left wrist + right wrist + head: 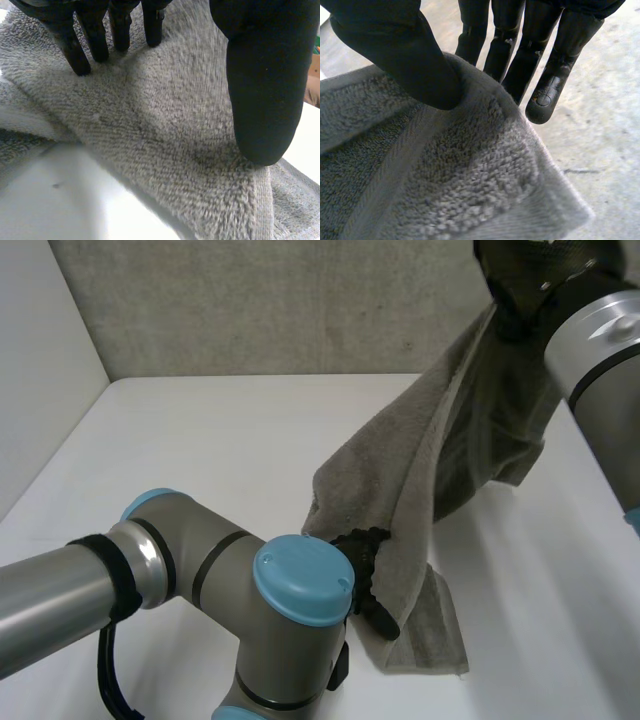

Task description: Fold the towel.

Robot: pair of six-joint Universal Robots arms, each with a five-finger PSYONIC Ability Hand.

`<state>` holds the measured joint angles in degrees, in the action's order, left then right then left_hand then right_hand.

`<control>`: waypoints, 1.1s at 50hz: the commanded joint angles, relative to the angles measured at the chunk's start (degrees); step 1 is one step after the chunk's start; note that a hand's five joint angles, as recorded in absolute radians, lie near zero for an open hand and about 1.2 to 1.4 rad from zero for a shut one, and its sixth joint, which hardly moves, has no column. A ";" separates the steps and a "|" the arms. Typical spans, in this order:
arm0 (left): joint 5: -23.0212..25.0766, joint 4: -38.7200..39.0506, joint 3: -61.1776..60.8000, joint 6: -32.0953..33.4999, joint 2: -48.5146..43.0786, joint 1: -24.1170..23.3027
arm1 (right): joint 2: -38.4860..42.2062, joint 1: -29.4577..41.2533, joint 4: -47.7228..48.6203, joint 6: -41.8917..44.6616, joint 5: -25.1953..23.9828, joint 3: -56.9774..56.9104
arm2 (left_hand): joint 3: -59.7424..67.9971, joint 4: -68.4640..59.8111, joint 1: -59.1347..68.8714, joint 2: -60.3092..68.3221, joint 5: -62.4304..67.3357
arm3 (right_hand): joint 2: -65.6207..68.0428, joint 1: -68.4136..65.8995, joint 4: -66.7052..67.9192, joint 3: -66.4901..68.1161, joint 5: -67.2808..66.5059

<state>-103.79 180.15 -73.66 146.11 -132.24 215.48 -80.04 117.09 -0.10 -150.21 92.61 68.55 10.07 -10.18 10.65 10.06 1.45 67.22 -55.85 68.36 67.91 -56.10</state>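
Okay, nearest first: left arm (pixel 200 570) lies low over the white table (pixel 200 440), and left hand (pixel 368 565) sits on the lower part of the grey towel (pixel 420 510). In the left wrist view its fingers (pixel 80 50) dig into the pile while the thumb (pixel 265 90) presses down opposite them. A ridge of cloth is pinched between, so the grip is closed on the towel. A hemmed edge runs just past the thumb tip. Bare table shows under the palm side, beside a loose fold.

Below that hand a short tail of towel lies flat on the table, its end edge straight and free. From the hand the cloth rises as a slanted, draped band toward the right hand (pixel 530 280), which is held high off the table at the end of the right arm (pixel 600 330). One long edge hangs slack and sags under the right hand.

Right wrist view: thumb (pixel 405 60) clamps the towel's top edge against the fingers (pixel 545 85). The hem band runs out from under the thumb, and a corner sticks out past the fingertips. Closed grip on the towel.

Open tabletop spreads wide beyond the left hand and under the raised span. Grey wall (pixel 270 300) stands behind the table's far edge.
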 commanded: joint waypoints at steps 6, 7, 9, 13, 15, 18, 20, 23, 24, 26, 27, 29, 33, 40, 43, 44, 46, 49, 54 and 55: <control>-0.01 0.90 0.54 0.05 -0.13 -1.55 | -7.67 0.24 1.42 -3.59 0.91 2.03 | 1.83 -1.72 1.24 1.84 0.45 | 12.78 -24.15 11.64 12.09 -13.90; -0.01 0.90 0.54 0.05 -0.13 -1.56 | -8.20 0.42 1.42 -4.03 0.91 2.12 | 1.83 -1.72 1.24 1.84 0.45 | 12.78 -24.15 11.64 12.09 -13.90; -0.36 2.13 0.63 0.31 -0.91 -1.99 | -8.55 0.42 1.42 -4.38 0.82 2.20 | 5.67 -5.56 5.09 5.68 4.29 | 12.78 -24.15 11.64 12.09 -13.90; -1.51 2.84 0.80 0.40 -1.18 -2.00 | -8.99 0.42 1.42 -4.65 0.82 2.47 | 23.19 -23.08 22.61 23.20 21.81 | 12.78 -24.15 11.64 12.09 -13.90; -3.96 4.58 0.98 0.57 -1.97 -2.00 | -8.91 0.42 1.42 -4.65 0.82 2.47 | 46.47 -46.36 45.89 46.48 45.09 | 12.78 -24.15 11.64 12.09 -13.90; -4.94 5.82 0.98 1.10 -2.32 -2.00 | -8.90 0.42 1.42 -4.74 0.82 2.56 | 58.35 -58.24 57.76 58.36 56.97 | 12.78 -24.15 11.64 12.09 -13.90; -5.99 7.49 0.63 2.50 -2.76 -1.91 | -8.64 0.42 1.51 -4.65 0.82 2.56 | 69.93 -69.82 69.35 69.94 68.55 | 12.78 -24.15 11.64 12.09 -13.90; -6.08 7.67 0.01 4.78 -1.80 -1.65 | -8.20 0.33 1.69 -4.30 0.91 2.56 | 69.93 -69.82 69.35 69.94 68.55 | 12.78 -24.15 11.64 12.09 -13.90; -6.08 7.67 0.01 4.79 -1.80 -1.64 | -8.20 0.33 1.69 -4.30 0.91 2.56 | 69.93 -69.82 69.35 69.94 68.55 | 12.78 -24.15 11.64 12.09 -13.90; -6.34 7.50 -0.51 7.86 0.39 -0.95 | -7.50 -0.02 1.69 -3.86 0.73 2.21 | 69.93 -69.82 69.35 69.94 68.55 | 12.78 -24.15 11.64 12.09 -13.90; -6.34 7.49 -0.52 7.87 0.40 -0.94 | -7.50 -0.02 1.69 -3.86 0.73 2.21 | 69.93 -69.82 69.35 69.94 68.55 | 12.78 -24.15 11.64 12.09 -13.90; -6.43 7.32 -1.04 9.01 2.86 0.38 | -6.71 -0.55 1.69 -3.60 0.47 1.94 | 69.93 -69.82 69.35 69.94 68.55 | 12.78 -24.15 11.64 12.09 -13.90; -5.12 7.32 -3.32 13.39 11.53 7.47 | -5.92 -0.55 1.25 -2.46 0.30 2.03 | 69.93 -69.82 69.35 69.94 68.55 | 12.78 -24.15 11.64 12.09 -13.90; 2.36 6.35 -3.77 28.00 22.11 15.85 | -3.37 -0.81 0.72 1.85 -0.67 2.64 | 69.93 -69.82 69.35 69.94 68.55 | 12.78 -24.15 11.64 12.09 -13.90; 8.25 5.74 -3.59 37.49 25.89 19.80 | -1.79 -0.63 0.37 3.00 -0.94 3.35 | 69.93 -69.82 69.35 69.94 68.55 | 12.78 -24.15 11.64 12.09 -13.90; 10.95 4.95 -3.33 42.01 27.19 21.63 | -0.91 -0.63 0.28 3.26 -0.94 3.61 | 69.93 -69.82 69.35 69.94 68.55 | 12.78 -24.15 11.64 12.09 -13.90; 13.52 3.89 -2.98 46.45 28.17 23.23 | -0.20 -0.81 0.19 3.26 -1.02 3.79 | 69.93 -69.82 69.35 69.94 68.55 | 12.78 -24.15 11.64 12.09 -13.90; 17.81 1.18 -2.37 53.80 28.18 27.34 | 1.47 -0.81 0.28 3.08 -1.11 4.23 | 69.93 -69.82 69.35 69.94 68.55 | 12.78 -24.15 11.64 12.09 -13.90; 20.02 -1.73 -2.98 59.18 24.59 31.39 | 3.14 -0.72 0.28 3.35 -1.29 5.63 | 69.93 -69.82 69.35 69.94 68.55 | 12.78 -24.15 11.64 12.09 -13.90; 20.03 -1.73 -2.98 59.20 24.57 31.40 | 3.75 -0.72 0.28 3.35 -1.29 6.16 | 69.93 -69.82 69.35 69.94 68.55 | 12.78 -24.15 11.64 12.09 -13.90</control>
<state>-86.81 181.71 -76.45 198.80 -104.04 242.47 -78.44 116.33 0.14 -146.81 91.44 73.09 69.48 -69.76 67.69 69.56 59.14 67.22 -56.20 68.37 68.14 -56.14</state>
